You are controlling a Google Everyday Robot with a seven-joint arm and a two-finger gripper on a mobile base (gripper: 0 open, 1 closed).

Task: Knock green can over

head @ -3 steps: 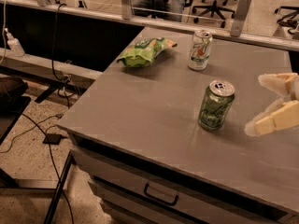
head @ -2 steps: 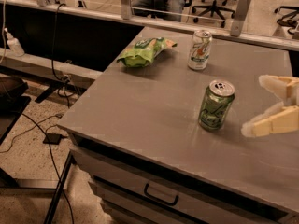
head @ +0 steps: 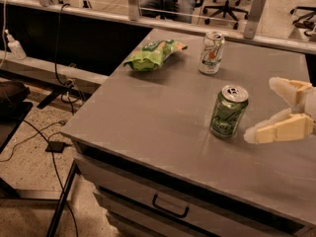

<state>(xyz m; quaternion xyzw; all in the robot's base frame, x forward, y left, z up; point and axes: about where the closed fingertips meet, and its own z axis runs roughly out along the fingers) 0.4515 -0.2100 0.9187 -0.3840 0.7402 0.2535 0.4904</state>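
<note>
Reaching in from the edge of the grey counter (head: 148, 112), my fingers (head: 281, 130) are spread wide with nothing between them. One is raised farther back and the other is lower and pointing ahead. The green snack bag (head: 153, 56) lies well beyond my fingertips, far off across the counter, and is no part of this. The green can (head: 228, 112) stands upright just off the tip of my lower finger. It is so close that I cannot tell whether I am touching its wall. The white 7UP can (head: 211, 53) stands past the green one, well clear of my raised finger. In the last second my lower finger has slid closer to the green can, while the can has neither shifted nor tilted. I judge the approach still under way and the push yet to begin. Contact this high should tip the can rather than only slide it.
</note>
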